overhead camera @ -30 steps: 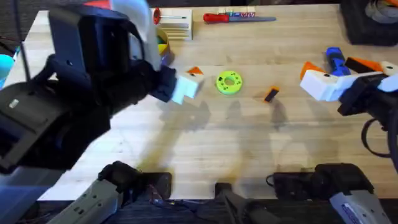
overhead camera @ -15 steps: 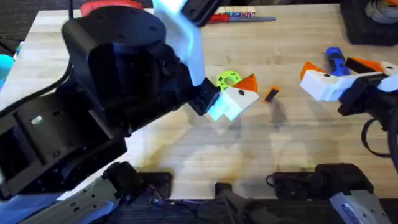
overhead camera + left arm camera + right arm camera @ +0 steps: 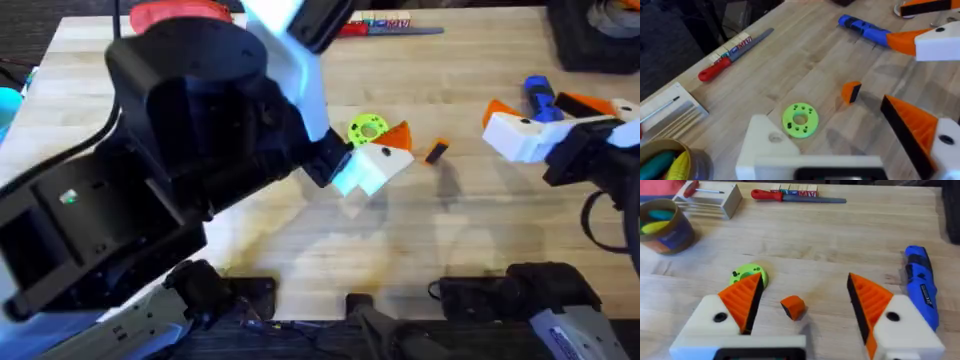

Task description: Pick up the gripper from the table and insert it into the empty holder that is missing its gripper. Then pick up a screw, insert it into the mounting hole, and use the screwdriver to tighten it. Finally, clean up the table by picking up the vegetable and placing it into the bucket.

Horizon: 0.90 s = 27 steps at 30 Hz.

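Observation:
The gripper [image 3: 792, 306], a small black piece with an orange edge, lies on the table right of the green disc [image 3: 367, 130]. My left gripper [image 3: 385, 155] hovers open just in front of the disc. One of its fingers is the bare white holder [image 3: 762, 142] with a dark hole; the other carries an orange pad. At the right, my right gripper [image 3: 538, 108] stands open with both orange tips fitted, the small piece [image 3: 436, 152] ahead of it. Beside it lies the blue screwdriver [image 3: 921, 285]. The bucket [image 3: 662, 225] stands at the far left. Vegetables are in the bucket.
A slim red-handled file [image 3: 350, 28] lies along the far edge, next to a white box [image 3: 710, 200]. A red pouch [image 3: 180, 12] sits at the far left corner. My left arm's dark bulk covers the left half of the overhead view.
My left arm swung to the right, bringing its gripper from left of the green disc to just in front of it, then held nearly still. The right arm has not moved.

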### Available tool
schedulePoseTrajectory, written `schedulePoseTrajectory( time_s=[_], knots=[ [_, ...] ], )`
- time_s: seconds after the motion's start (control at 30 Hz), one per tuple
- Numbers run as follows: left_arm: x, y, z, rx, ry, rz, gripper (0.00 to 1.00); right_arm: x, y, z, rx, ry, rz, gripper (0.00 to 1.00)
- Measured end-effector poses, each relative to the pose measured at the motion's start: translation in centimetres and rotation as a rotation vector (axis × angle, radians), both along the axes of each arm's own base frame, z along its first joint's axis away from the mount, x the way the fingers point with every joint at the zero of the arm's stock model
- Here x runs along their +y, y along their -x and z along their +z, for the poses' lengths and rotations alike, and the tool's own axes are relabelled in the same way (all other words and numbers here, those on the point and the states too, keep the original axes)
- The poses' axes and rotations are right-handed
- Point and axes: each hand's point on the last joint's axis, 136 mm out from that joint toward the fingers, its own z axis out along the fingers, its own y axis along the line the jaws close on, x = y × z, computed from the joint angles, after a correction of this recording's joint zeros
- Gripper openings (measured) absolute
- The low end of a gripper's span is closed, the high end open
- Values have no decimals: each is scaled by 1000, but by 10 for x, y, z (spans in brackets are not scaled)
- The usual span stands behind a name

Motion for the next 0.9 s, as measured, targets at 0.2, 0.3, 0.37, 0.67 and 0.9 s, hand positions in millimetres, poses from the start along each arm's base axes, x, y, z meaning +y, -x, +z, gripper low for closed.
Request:
schedulePoseTrajectory(
  time_s=[0.2, 0.3, 0.37, 0.67, 0.9],
  knots=[
    [5, 7, -15, -143, 38, -34, 989, 0, 0, 0, 0, 0, 0, 991],
    [11, 16, -31, -204, 72, -50, 988, 0, 0, 0, 0, 0, 0, 992],
    [15, 22, -39, -234, 95, -57, 988, 0, 0, 0, 0, 0, 0, 991],
    [33, 42, -62, -285, 196, -49, 987, 0, 0, 0, 0, 0, 0, 992],
    [40, 49, -77, -322, 242, -48, 988, 0, 0, 0, 0, 0, 0, 991]
  ],
)
